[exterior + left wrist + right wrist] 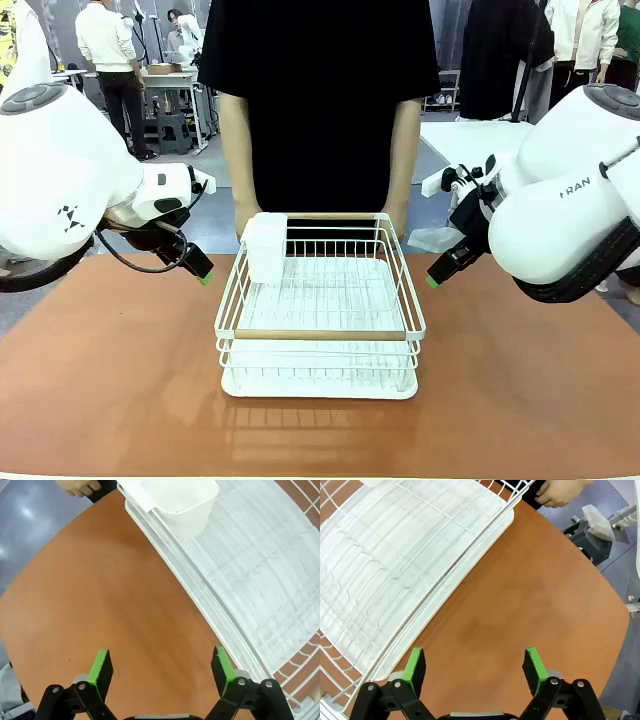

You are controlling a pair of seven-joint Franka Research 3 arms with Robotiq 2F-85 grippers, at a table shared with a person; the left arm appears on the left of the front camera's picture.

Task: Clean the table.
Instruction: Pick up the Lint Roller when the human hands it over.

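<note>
The left end effector point(160, 665) is held with its green-padded fingers spread wide and nothing between them. It is poised above bare counter just to the left of the rack. The right end effector point(474, 664) is likewise spread and empty, and is hung over the counter just to the right of the rack. In the front view, the left end effector point(197, 266) and the right end effector point(440, 272) are seen flanking the rack at about equal height, both tilted down and inward. This symmetric pose is judged to be readiness for a two-sided lift.

The white wire dish rack with pale wooden bars point(320, 355) is set at the middle of the counter. It is seated on a white ribbed drip tray point(320, 385), presumably so that water is caught. A white plastic cutlery cup point(266, 247) is hooked on the rack's far left corner, where it is kept upright by the wire rim. No dishes can be made out inside.

The wide reddish-brown glossy counter point(120, 380) is spread beneath everything, with rounded corners visible from the wrist cameras. A person in a black shirt point(320, 100) is stood at the far side, with one hand point(80, 486) kept by the far edge near the cup. The rack is judged to be the one object to be cleared.
</note>
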